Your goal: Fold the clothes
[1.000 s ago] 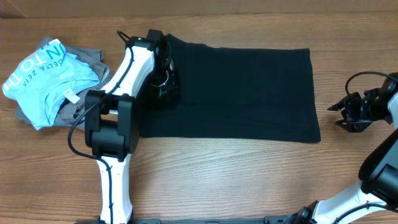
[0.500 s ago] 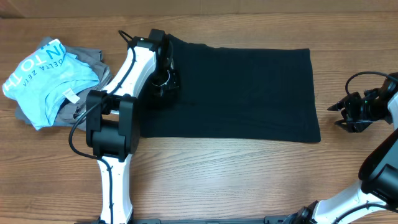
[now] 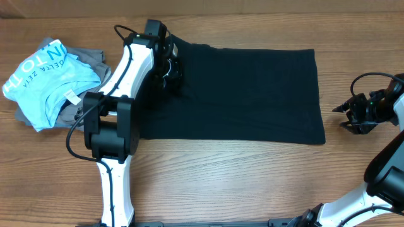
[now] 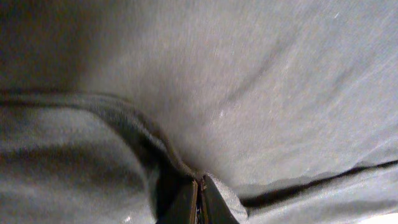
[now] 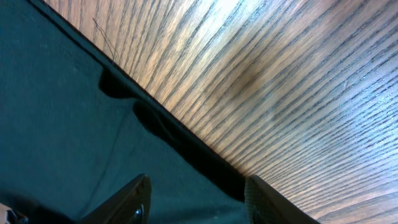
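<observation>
A black garment (image 3: 246,94) lies spread flat across the middle of the wooden table. My left gripper (image 3: 169,68) is on its left part, near the far left corner, shut on a pinch of the black cloth (image 4: 186,124), with its fingers (image 4: 199,202) pressed together. My right gripper (image 3: 346,116) is open and empty, just off the garment's right edge. In the right wrist view its fingers (image 5: 196,199) straddle the garment's edge (image 5: 74,124) over the wood.
A pile of clothes sits at the far left: a light blue shirt (image 3: 47,79) with white lettering on top of a grey garment (image 3: 88,57). The table (image 3: 252,183) is wood all round.
My left gripper has moved toward the far edge of the table and closed. The right arm has not moved.
</observation>
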